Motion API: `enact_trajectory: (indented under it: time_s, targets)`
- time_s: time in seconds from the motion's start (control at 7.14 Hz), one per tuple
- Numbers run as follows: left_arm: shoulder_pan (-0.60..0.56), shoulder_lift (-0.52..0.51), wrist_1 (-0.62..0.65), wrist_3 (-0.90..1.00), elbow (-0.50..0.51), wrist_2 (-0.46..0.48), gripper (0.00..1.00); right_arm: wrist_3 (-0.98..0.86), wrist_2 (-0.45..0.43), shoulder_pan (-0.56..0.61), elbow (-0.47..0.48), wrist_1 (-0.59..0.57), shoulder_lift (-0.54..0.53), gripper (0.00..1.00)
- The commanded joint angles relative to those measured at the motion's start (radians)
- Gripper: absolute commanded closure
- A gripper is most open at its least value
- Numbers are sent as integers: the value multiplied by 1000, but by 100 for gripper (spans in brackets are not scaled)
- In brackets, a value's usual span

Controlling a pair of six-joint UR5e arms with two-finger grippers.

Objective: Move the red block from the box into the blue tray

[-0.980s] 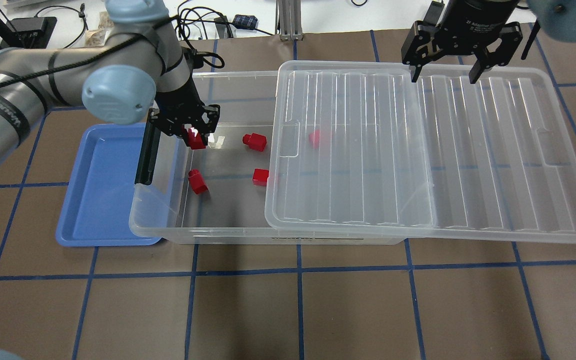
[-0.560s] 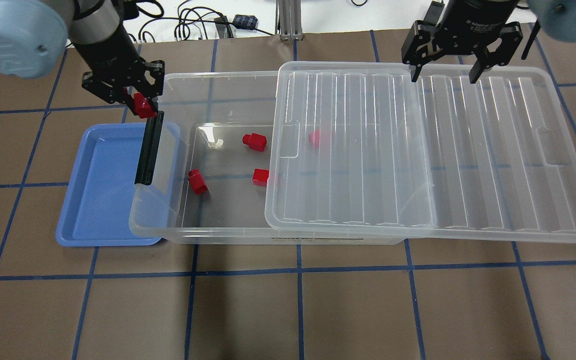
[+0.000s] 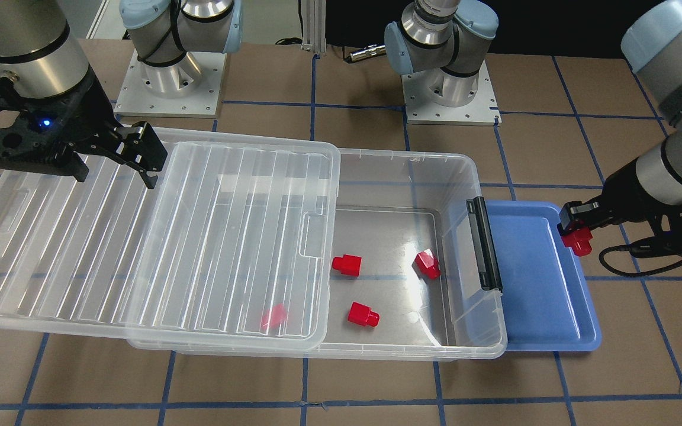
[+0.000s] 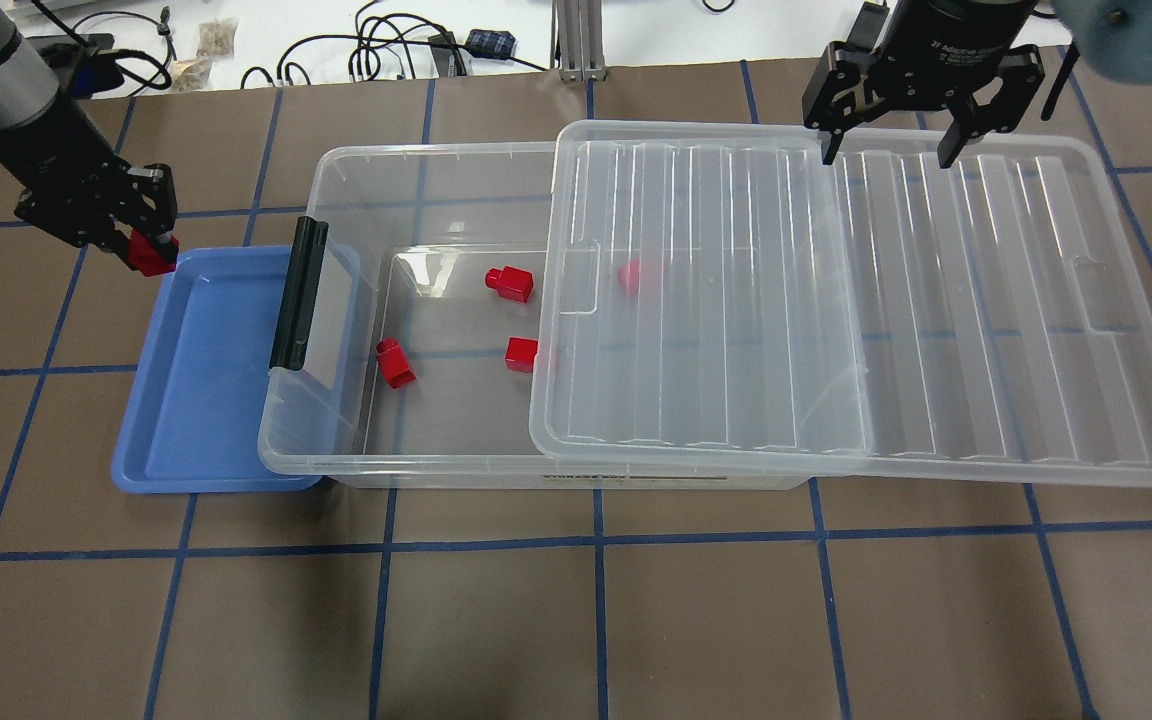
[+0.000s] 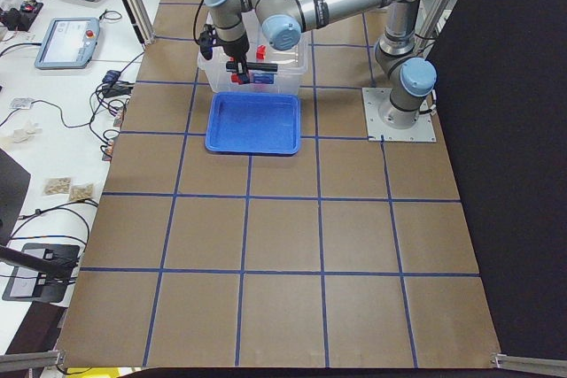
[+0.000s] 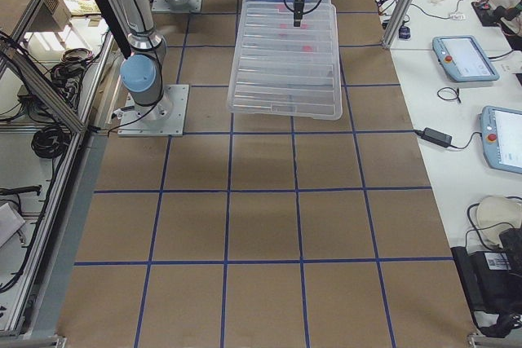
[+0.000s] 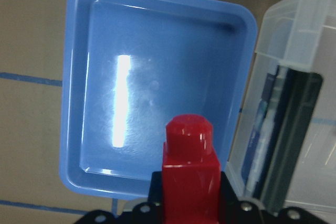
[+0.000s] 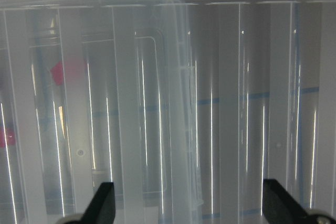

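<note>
My left gripper [image 4: 150,244] is shut on a red block [image 4: 147,257], held above the far outer corner of the blue tray [image 4: 198,400]. In the left wrist view the red block [image 7: 190,174] hangs over the tray's [image 7: 152,51] near rim. The box [image 4: 436,152] stands to the tray's right, its end overlapping the tray. Three red blocks [image 4: 509,284] lie on its open floor and one shows dimly under the lid [image 4: 836,300], which is slid aside to the right. My right gripper [image 4: 891,135] is open and empty above the lid's far edge.
The box's black latch bar [image 4: 297,292] stands between the tray and the box's inside. Cables and small devices [image 4: 406,45] lie beyond the table's far edge. Brown table surface [image 4: 596,620] with blue grid lines spreads in front of the box.
My left gripper has risen out of the box with the red block and moved left, past the latch bar, to the tray's far outer corner. The right arm has not moved.
</note>
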Motion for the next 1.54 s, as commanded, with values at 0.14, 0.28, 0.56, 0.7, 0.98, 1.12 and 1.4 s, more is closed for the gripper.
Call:
enact_trajectory:
  time_s: [0.14,0.28,0.56,0.7,0.98,1.12,1.4]
  targets:
    - [34,-107,185,73,-102,-2,100,0,0,0,0,0,1,0]
    - [33,-148,198,74,-105,-5,100,2,0,0,0,0,1,0]
    - [33,-210,202,77,-116,-6,100,0,0,0,-1,0,1,0]
    - [33,-221,212,97,-128,-3,100,0,0,0,0,0,1,0]
    - [33,-238,211,108,-140,-2,36,0,0,0,0,0,1,0]
    - [34,-235,212,108,-140,-2,0,0,0,0,-1,0,1,0]
    - [27,-198,211,105,-113,4,0,2,0,0,-1,0,1,0]
